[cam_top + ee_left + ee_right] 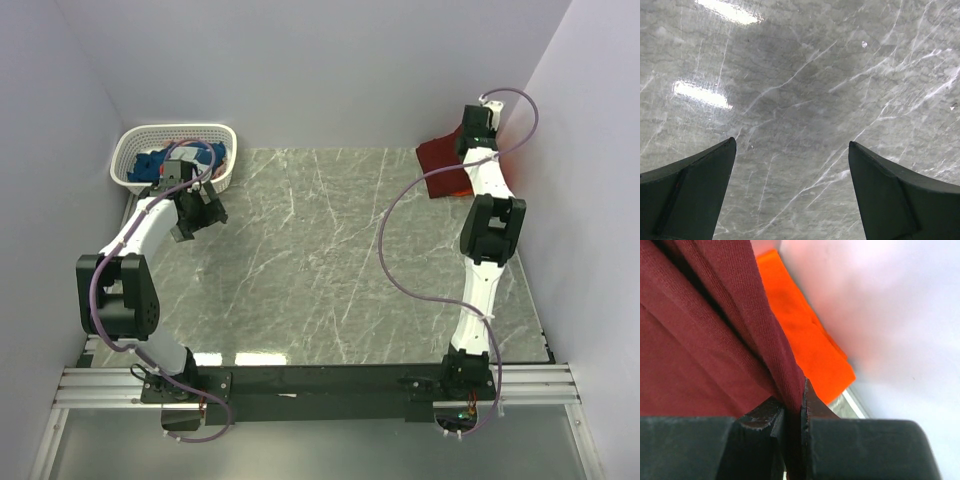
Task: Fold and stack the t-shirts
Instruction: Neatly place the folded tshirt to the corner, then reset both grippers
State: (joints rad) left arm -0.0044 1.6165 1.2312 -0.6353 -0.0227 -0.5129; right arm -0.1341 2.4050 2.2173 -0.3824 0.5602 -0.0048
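Note:
A dark maroon t-shirt (438, 162) lies bunched at the table's far right corner by the wall. My right gripper (800, 401) is shut on a fold of that maroon t-shirt (705, 345), the cloth pinched between both fingers. Beneath and beyond it lies a flat bright orange t-shirt (807, 342). A blue t-shirt (152, 164) sits in the white lattice basket (226, 172) at the far left. My left gripper (203, 214) hovers just in front of the basket, open over bare marble with nothing between its fingers (700, 180).
The grey marble tabletop (320, 260) stretches between the two arms. Pale walls close in on the left, back and right, and the right wall (890, 300) stands close beside the orange shirt. A purple cable (395, 240) loops off the right arm.

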